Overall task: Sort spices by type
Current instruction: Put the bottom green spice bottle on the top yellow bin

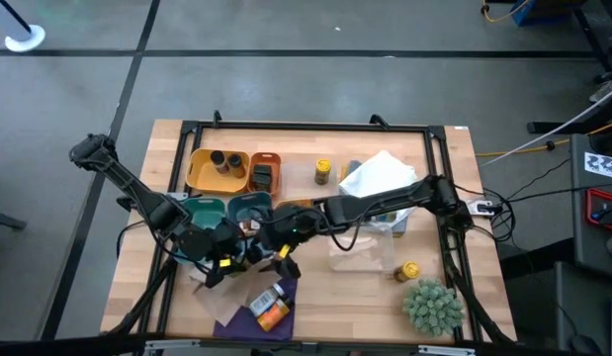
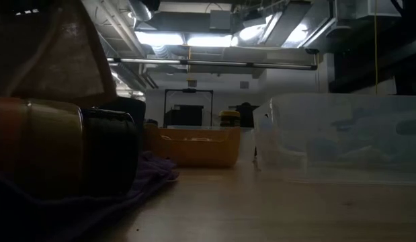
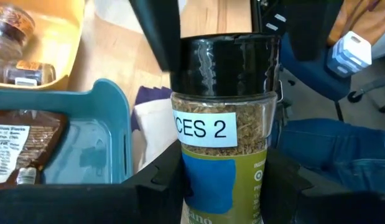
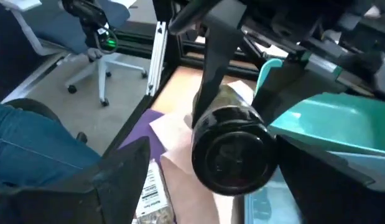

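the black-capped spice jar (image 3: 222,124) sits between the fingers of the left gripper (image 1: 224,265), near the middle of the wooden surface (image 1: 355,297) and slightly toward its 7 o'clock side, just at the 6 o'clock edge of the teal trays (image 1: 248,207). its white label reads "ces 2", the first letters hidden round the curve of the glass; under it a blue and olive brand label is cut off by the gripper body, its small print unreadable. the contents look like dried greenish-brown flakes. the left fingers are closed on the jar's sides.

the right gripper (image 4: 198,186) faces the jar's cap (image 4: 231,155) end-on, its fingers spread wide on either side and not touching it.

in the left wrist view a brown packet (image 3: 18,149) lies in a teal tray (image 3: 111,124); its white panel of fine print cannot be read. jars in the yellow tray (image 1: 202,173) are partly cut off. toward 6 o'clock, spice bottles (image 1: 269,305) lie on a purple cloth (image 1: 236,318), labels too small to make out. a yellow-capped jar (image 1: 323,171) stands toward 12 o'clock, another (image 1: 409,270) toward 4 o'clock beside a spiky green plant (image 1: 432,305). a person's jeans-clad leg (image 4: 30,143) shows beyond the surface's edge. the low view is dark, partly blocked by a bottle lying close to the lens.
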